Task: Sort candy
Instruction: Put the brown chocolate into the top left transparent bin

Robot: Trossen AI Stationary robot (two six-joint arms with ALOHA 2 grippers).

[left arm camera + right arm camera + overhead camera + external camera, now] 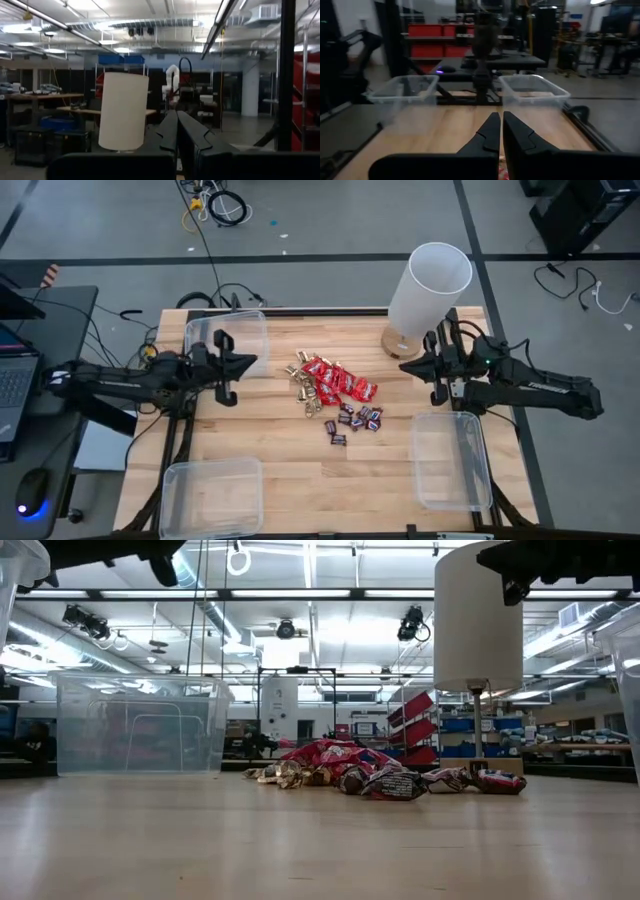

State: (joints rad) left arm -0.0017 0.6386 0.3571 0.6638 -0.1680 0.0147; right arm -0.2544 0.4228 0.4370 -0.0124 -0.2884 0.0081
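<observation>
While both claws hang pinched together either side of the candy, nothing is sorted. Left claw should part, then descend on an edge piece; right claw waits.

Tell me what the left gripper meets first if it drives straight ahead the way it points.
Probably the tall white cylindrical lamp shade, just off its line. The shut left gripper points level, above the candy pile. Depth is unclear, so it might pass beside the shade.

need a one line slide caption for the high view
Mixed candy piled mid-table among three clear bins, left gripper and right gripper shut, poised either side.
</observation>
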